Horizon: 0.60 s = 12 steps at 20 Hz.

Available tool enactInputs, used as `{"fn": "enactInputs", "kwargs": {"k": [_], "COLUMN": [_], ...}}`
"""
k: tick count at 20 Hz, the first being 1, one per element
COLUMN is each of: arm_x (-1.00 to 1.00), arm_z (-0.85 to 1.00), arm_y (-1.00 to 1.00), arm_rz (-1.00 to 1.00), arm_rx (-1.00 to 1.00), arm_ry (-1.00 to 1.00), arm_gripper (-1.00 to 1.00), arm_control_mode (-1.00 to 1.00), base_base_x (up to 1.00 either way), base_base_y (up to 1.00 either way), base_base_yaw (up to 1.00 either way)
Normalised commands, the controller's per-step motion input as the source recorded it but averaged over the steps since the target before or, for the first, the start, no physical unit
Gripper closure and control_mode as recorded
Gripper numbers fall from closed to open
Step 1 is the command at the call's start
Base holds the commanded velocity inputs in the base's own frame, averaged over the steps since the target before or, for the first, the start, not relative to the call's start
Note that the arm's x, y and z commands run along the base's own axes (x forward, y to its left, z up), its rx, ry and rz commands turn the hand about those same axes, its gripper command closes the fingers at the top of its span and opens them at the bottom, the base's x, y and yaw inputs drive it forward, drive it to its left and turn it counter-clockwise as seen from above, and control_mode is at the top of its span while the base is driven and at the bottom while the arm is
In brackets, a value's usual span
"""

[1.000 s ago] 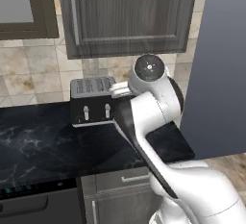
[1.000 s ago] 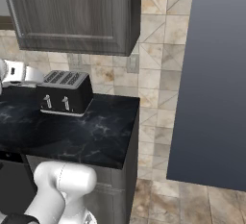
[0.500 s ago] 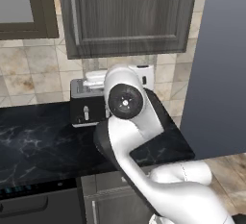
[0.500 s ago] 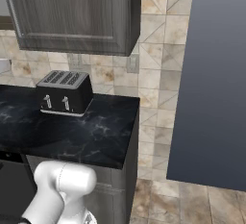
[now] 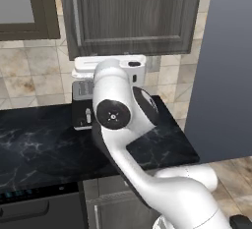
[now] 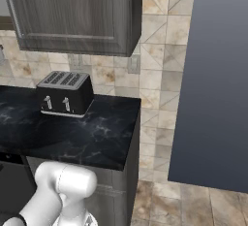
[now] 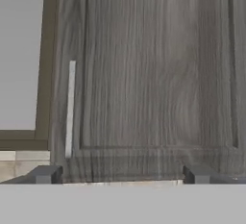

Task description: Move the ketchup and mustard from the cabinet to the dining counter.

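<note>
The cabinet (image 5: pixel 133 14) hangs on the wall with its panelled door shut and a vertical silver bar handle (image 5: pixel 74 14) on the left side of the door. In the hand view the same door (image 7: pixel 153 74) faces me, its handle (image 7: pixel 70 107) left of centre. My gripper (image 7: pixel 121 175) is open, its two dark fingertips (image 7: pixel 45 174) spread wide below the door, apart from it and holding nothing. From the left base view my white hand (image 5: pixel 110 67) sits just under the cabinet's lower edge. The ketchup, the mustard and the dining counter are out of view.
A black toaster (image 6: pixel 65 93) stands on the black marble worktop (image 6: pixel 92 137) under the cabinet, partly behind my arm (image 5: pixel 118 120). A brown-framed window (image 5: pixel 19 7) adjoins on the left. A tall grey panel (image 6: pixel 218 84) bounds the right side.
My arm has swung its elbow left and down in front of the toaster, and the hand has risen and turned towards the cabinet door. The gripper stays open. The base has not moved.
</note>
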Motion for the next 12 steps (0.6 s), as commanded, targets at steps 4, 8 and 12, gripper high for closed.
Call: {"fn": "enactInputs", "kwargs": {"k": [4,8,12], "arm_x": [0.42,0.42,0.43], "arm_z": [0.02,0.00,0.04], "arm_y": [0.05,0.00,0.00], "arm_rz": [0.09,0.16,0.11], "arm_rx": [-0.01,0.00,0.00], "arm_ry": [-0.08,0.00,0.00], "arm_gripper": [-1.00,-1.00,-1.00], "arm_control_mode": [-1.00,-1.00,-1.00], "base_base_x": [0.00,0.00,0.00], "base_base_y": [0.00,0.00,0.00], "base_base_yaw": [0.00,0.00,0.00]}}
